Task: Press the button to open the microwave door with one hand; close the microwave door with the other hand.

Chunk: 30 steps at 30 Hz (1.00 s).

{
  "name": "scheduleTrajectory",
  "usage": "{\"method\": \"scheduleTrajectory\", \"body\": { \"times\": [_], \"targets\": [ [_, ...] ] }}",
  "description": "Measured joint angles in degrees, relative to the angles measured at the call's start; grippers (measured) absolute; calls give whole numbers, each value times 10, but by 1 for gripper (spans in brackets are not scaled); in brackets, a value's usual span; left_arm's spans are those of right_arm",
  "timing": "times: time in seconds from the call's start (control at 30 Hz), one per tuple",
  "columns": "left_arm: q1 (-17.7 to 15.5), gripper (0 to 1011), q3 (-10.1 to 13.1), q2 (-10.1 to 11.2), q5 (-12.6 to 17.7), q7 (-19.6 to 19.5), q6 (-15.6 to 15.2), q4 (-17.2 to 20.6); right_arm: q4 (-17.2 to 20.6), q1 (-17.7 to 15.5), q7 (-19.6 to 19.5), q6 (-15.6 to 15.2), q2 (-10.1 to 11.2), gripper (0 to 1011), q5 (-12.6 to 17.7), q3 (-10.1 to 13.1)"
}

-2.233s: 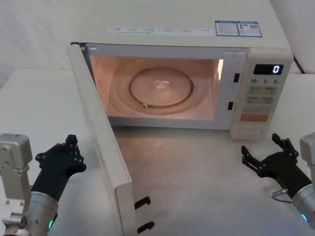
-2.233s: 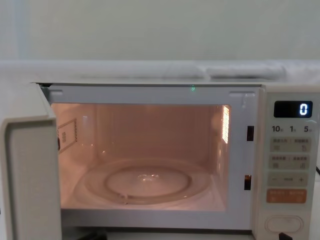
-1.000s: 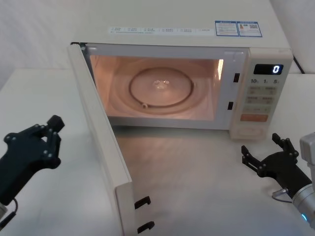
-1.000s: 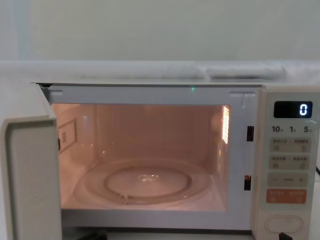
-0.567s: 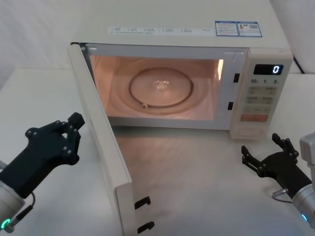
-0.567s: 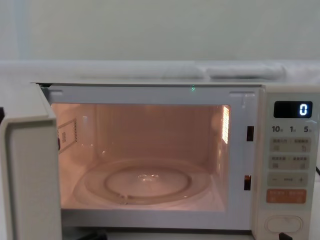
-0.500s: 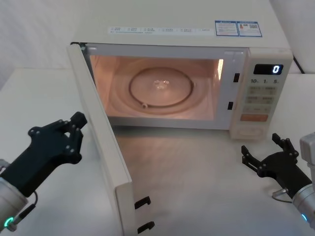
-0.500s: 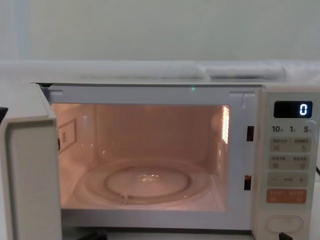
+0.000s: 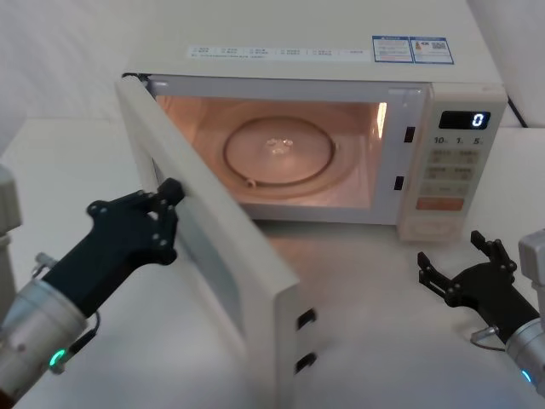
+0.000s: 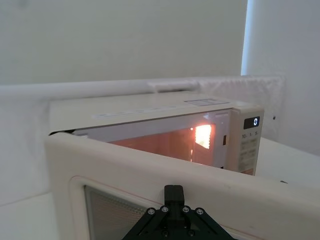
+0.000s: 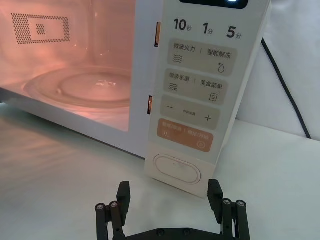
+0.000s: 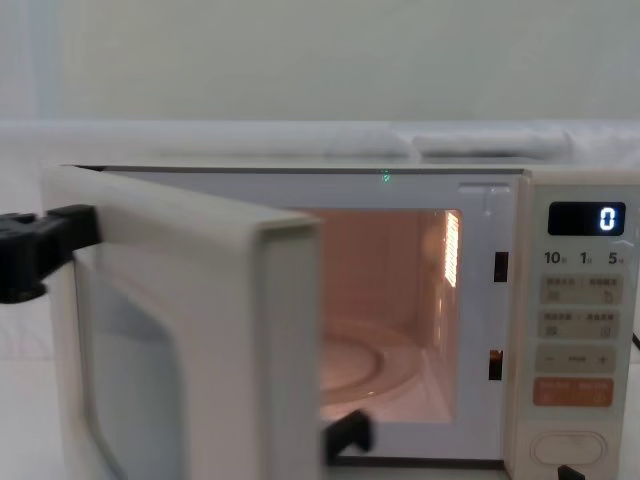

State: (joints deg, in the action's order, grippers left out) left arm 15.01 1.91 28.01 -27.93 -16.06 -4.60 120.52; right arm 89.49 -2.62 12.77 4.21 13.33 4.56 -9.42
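The microwave door stands about half open, swung partway towards the lit cavity. My left gripper, shut, presses its tip against the door's outer face near the window. The left wrist view shows that tip on the door, and in the chest view it touches the door. The cream oval button sits at the foot of the keypad panel. On the table before the button my right gripper rests open, not touching it.
The microwave's body fills the back of the white table. A black power cord runs down behind its right side. The display reads 0. Latch hooks stick out of the door's free edge.
My left gripper has moved right and forward onto the door, and the door has swung from fully open to about half shut. The right gripper has stayed put.
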Motion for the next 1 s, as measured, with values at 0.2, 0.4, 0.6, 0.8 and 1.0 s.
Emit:
{"method": "scheduleTrajectory", "body": {
  "times": [0.2, 0.4, 0.6, 0.8, 1.0],
  "targets": [
    [-42, 0, 35, -8, 13, 8, -9, -18, 0, 0, 0, 0, 0, 1000, 0, 0],
    [-79, 0, 63, -19, 24, 14, -17, -39, 0, 0, 0, 0, 0, 1000, 0, 0],
    [-118, 0, 90, -32, 39, 22, -32, -66, 0, 0, 0, 0, 0, 1000, 0, 0],
    [-152, 0, 110, -48, 57, 31, -47, -95, 0, 0, 0, 0, 0, 1000, 0, 0],
    [-179, 0, 123, -65, 75, 39, -53, -117, 0, 0, 0, 0, 0, 1000, 0, 0]
  ]
}}
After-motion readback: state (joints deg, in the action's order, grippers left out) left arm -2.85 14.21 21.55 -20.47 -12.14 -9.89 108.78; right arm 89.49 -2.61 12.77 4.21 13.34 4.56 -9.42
